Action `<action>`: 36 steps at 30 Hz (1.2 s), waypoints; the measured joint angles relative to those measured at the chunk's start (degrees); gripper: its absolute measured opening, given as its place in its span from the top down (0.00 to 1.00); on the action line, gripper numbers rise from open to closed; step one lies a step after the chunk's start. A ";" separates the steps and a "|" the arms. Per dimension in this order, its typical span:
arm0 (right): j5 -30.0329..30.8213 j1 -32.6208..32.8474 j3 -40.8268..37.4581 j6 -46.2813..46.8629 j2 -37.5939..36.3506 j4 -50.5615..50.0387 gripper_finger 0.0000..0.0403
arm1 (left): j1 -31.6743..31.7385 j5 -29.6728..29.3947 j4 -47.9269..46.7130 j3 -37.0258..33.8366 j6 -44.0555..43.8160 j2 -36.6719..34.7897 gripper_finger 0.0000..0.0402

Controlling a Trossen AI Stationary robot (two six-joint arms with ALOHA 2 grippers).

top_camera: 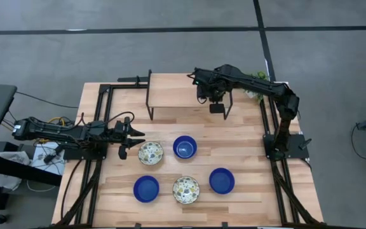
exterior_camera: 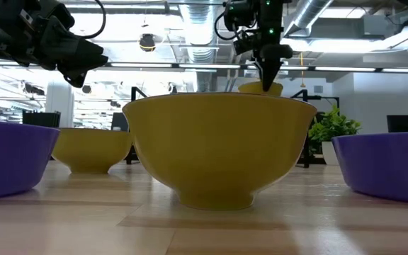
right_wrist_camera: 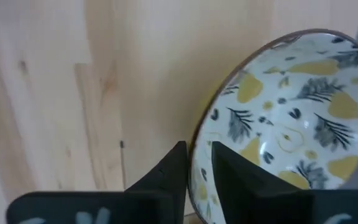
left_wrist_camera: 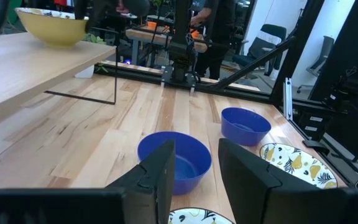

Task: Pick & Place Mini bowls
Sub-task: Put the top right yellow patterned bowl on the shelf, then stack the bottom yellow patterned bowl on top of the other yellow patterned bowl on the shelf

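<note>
Five mini bowls stand on their bases on the table: blue ones (top_camera: pixel 184 147), (top_camera: pixel 146 188), (top_camera: pixel 222 180) and patterned ones (top_camera: pixel 150 152), (top_camera: pixel 186 189). A third patterned bowl (right_wrist_camera: pixel 291 124) is at the raised wooden shelf (top_camera: pixel 176 95). My right gripper (top_camera: pixel 216 102) is shut on it and hides it in the high view; it shows yellow-sided in the low view (exterior_camera: pixel 261 88). My left gripper (top_camera: pixel 137 137) is open and empty, hovering just left of the nearer patterned bowl, with the blue bowl (left_wrist_camera: pixel 174 158) ahead of its fingers. My right gripper holds the patterned bowl by its rim (right_wrist_camera: pixel 196 152), one finger (right_wrist_camera: pixel 235 171) inside the bowl and one (right_wrist_camera: pixel 174 171) outside. The fingers come from above, pointing down. The bowl is upright, with its base on the shelf top or just above it; which, I cannot tell.
The shelf stands on thin black legs (top_camera: pixel 149 95) at the table's far middle. A small green plant (top_camera: pixel 254 86) stands at the far right by the right arm. Black frame rails (top_camera: pixel 100 108) run along both table sides.
</note>
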 joint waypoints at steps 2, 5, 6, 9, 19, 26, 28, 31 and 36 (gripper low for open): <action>-1.25 0.29 0.00 0.00 0.00 -0.01 0.81 | 0.02 0.00 0.00 0.00 -0.02 0.00 0.70; -1.35 1.15 0.00 -0.22 0.00 -0.03 0.77 | 0.02 -0.02 0.00 0.00 -0.02 0.00 0.70; -1.30 1.43 0.00 -0.34 0.00 -0.01 0.76 | 0.02 0.00 0.00 0.00 -0.02 0.00 0.70; -0.81 2.22 0.00 -0.33 0.00 -0.21 0.71 | 0.02 -0.02 0.00 0.00 -0.02 0.00 0.70; 4.91 6.42 1.21 0.37 -0.01 -5.76 0.57 | 0.02 0.00 0.00 0.00 0.00 0.00 0.70; 4.88 10.14 9.74 1.24 -0.09 -9.86 0.56 | 0.02 0.00 0.00 0.00 0.00 0.00 0.70; 4.70 11.74 12.84 1.96 -0.09 -10.51 0.56 | 0.02 -0.02 -0.02 0.00 0.00 -0.02 0.70; 1.00 14.32 16.68 3.00 -1.20 -10.52 0.56 | 0.00 -0.02 -0.02 0.00 0.00 -0.02 0.70; -8.10 18.88 19.23 6.67 -5.76 -10.24 0.56 | 0.02 0.00 -0.02 0.00 -0.01 0.15 0.70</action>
